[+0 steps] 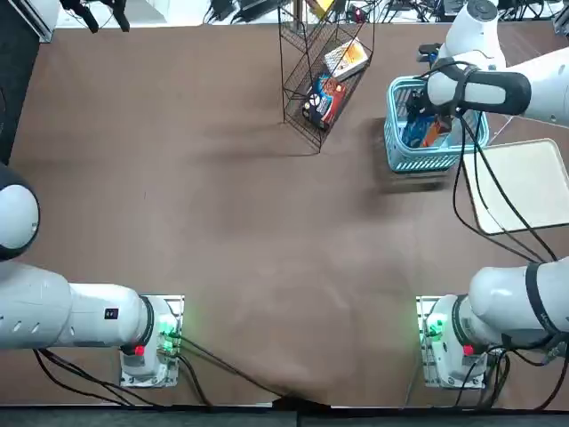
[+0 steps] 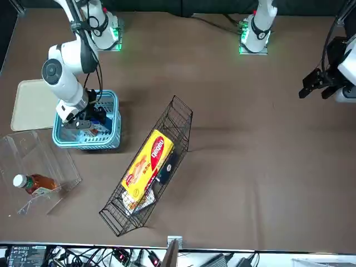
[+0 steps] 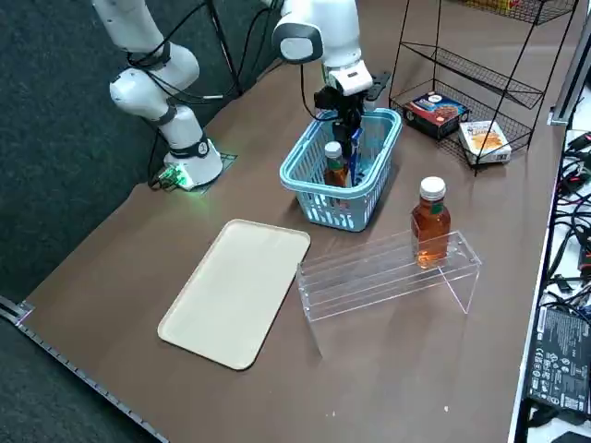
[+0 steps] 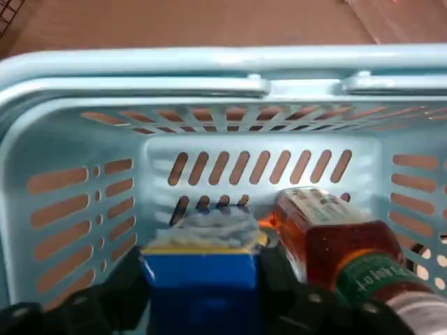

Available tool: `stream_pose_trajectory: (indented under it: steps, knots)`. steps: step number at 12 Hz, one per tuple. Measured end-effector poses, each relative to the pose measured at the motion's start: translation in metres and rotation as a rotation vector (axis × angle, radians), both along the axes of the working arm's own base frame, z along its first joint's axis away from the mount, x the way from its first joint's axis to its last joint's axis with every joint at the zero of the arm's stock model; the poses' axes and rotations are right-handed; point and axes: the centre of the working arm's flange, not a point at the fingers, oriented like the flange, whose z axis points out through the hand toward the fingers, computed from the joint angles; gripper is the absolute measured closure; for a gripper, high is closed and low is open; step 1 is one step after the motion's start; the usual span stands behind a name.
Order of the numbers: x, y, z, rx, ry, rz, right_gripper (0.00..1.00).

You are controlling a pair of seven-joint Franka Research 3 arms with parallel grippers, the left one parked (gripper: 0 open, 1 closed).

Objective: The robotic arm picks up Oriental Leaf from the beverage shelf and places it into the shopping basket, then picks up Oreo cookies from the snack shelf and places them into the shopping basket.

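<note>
My right gripper (image 4: 200, 303) is down inside the light blue shopping basket (image 4: 140, 84), shut on the bright blue Oreo cookies (image 4: 200, 279) packet, with a dark finger on each side of it. Beside the packet an Oriental Leaf (image 4: 328, 244) bottle of red-brown tea leans against the basket wall. In the right side view the gripper (image 3: 351, 138) holds the Oreo cookies (image 3: 355, 155) upright next to that bottle (image 3: 334, 164), inside the basket (image 3: 314, 208). A second tea bottle (image 3: 430, 221) stands on the clear beverage shelf (image 3: 388, 272). The black wire snack shelf (image 3: 480, 83) is just beyond the basket.
A cream tray (image 3: 238, 291) lies on the table on the basket's near side. The snack shelf (image 1: 324, 80) holds an orange-and-white box (image 1: 347, 60) and a dark red packet (image 1: 327, 96). In the front view a yellow packet (image 2: 147, 164) shows on the rack.
</note>
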Motion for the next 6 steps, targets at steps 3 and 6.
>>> stream_pose_trajectory:
  steps: [3, 6]
  knots:
    - [0.005, 0.000, 0.004, 0.004, -0.009, -0.018, 0.00]
    - [0.019, 0.001, 0.031, -0.009, 0.022, -0.043, 0.00]
